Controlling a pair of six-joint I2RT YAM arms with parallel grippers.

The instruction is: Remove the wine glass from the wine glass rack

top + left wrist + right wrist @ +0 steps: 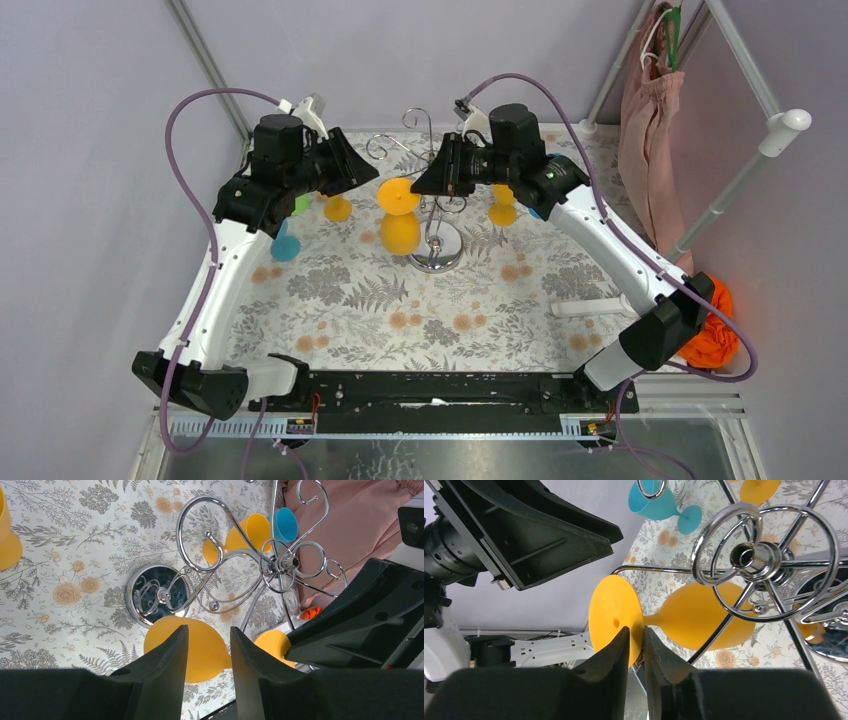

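Observation:
The silver wine glass rack [437, 245] stands at the table's middle back, its scroll arms [235, 565] and hub [754, 560] close to both wrists. An orange wine glass [399, 230] hangs bowl down at the outer end of a rack arm. My right gripper [637, 635] is closing on the rim of its round foot [611, 610]; it also shows in the top view [420, 185]. My left gripper [209, 640] is open just left of the glass [202, 647], not touching it, and appears in the top view [365, 172].
Other orange glasses [338, 208] [503, 210] and a teal one [285, 245] stand on the floral cloth around the rack. A white cylinder [595, 307] lies at the right. Pink cloth [650, 130] hangs on the right frame, above an orange cloth [712, 330].

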